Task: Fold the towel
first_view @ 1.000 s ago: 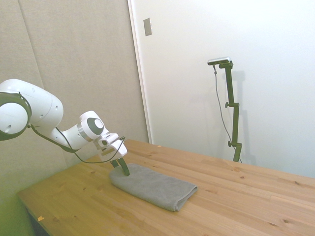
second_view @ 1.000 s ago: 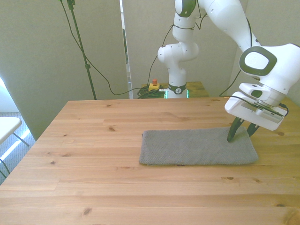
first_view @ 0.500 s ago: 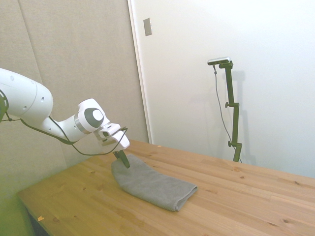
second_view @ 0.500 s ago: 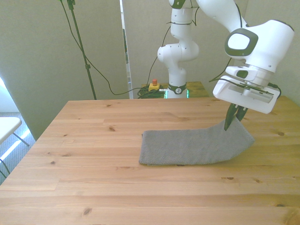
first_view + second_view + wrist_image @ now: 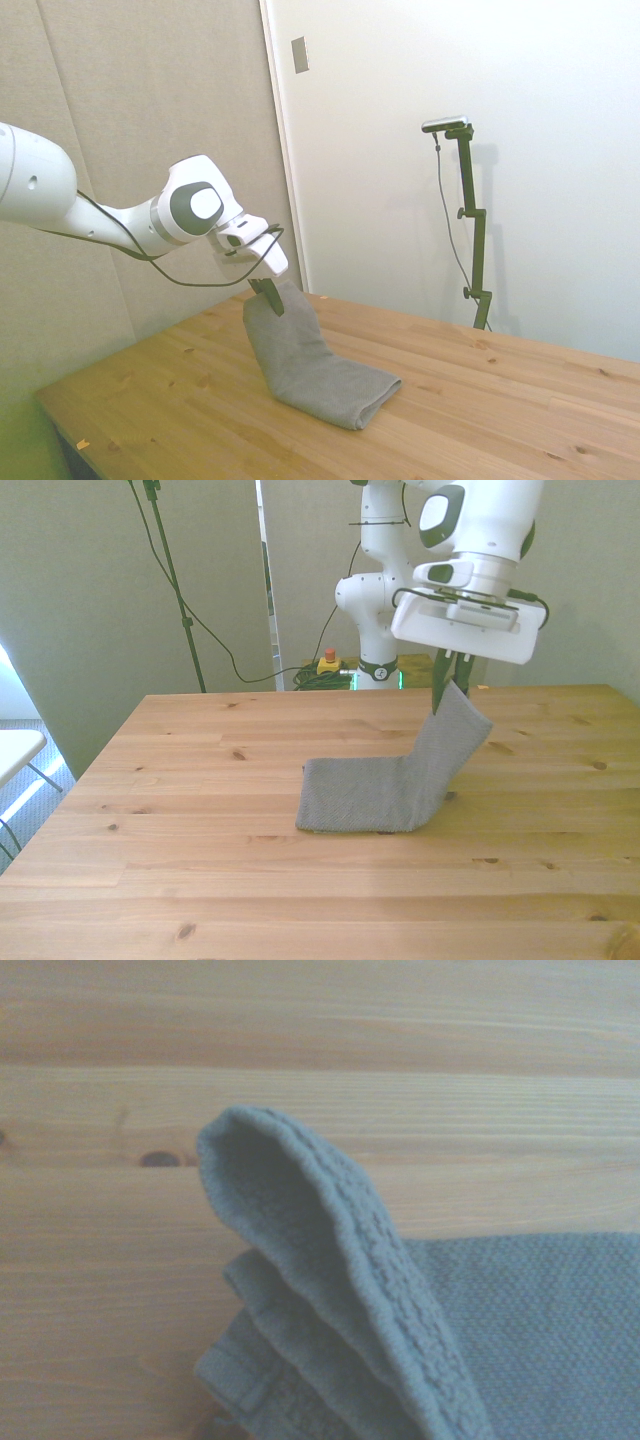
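Grey woven towel (image 5: pixel 385 785), L-shaped

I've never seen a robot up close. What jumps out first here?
A white arm's pincer pinches one end of a grey towel and holds it up in the air. The towel's other end lies flat on the wooden table, toward the front view's left.
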Action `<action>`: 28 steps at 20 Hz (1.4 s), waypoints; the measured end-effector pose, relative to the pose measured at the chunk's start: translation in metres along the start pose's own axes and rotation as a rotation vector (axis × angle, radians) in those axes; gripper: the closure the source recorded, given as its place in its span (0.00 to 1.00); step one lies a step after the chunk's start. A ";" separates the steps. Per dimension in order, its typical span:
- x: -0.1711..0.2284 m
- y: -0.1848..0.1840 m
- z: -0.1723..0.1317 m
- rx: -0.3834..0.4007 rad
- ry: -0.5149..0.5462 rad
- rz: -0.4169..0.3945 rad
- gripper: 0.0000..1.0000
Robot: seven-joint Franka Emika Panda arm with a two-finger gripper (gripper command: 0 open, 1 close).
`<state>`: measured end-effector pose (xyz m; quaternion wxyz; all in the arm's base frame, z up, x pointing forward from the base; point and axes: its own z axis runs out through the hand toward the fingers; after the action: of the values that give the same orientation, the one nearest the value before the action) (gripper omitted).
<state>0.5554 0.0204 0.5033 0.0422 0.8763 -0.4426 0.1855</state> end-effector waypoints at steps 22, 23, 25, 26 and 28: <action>0.132 0.142 0.116 0.064 -0.151 0.103 0.00; 0.133 0.145 0.120 0.069 -0.161 0.098 0.00; 0.134 0.147 0.126 0.075 -0.175 0.088 0.00; 0.135 0.148 0.128 0.074 -0.177 0.085 0.00; 0.137 0.150 0.130 0.079 -0.181 0.085 0.00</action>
<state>0.5479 -0.2056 0.4194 -0.0402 0.8708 -0.4738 0.1245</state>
